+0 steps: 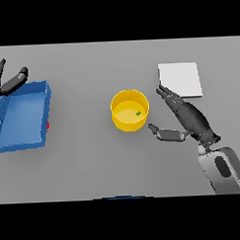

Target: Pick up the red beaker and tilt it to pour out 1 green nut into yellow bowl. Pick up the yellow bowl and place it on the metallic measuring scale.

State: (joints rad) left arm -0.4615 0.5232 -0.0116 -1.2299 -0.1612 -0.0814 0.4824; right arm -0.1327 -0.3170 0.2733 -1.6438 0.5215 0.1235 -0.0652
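The yellow bowl (130,110) stands upright on the grey table (94,157), near the middle of the view, and serves as the landmark here. Inside it, a little right of its centre, lies one small green nut (138,113).

The right hand (188,118) is just to the right of the bowl, reaching in from the lower right. Its fingers (169,97) are stretched straight, pointing up and toward the bowl's far right side, while the thumb (164,134) sticks out sideways toward the bowl's near right edge. The hand is spread wide and holds nothing; a narrow gap of table shows between it and the bowl's wall.

Beyond the right hand, up and right of the bowl, lies the flat pale scale (180,80), with the fingertips at its near left corner.

Well left of the bowl sits a blue tray (45,115). A small red bit (47,125) shows at the tray's right wall; whether it is the beaker cannot be told. The left hand (9,83) is at the tray's far left corner, fingers straight and relaxed, gripping nothing.
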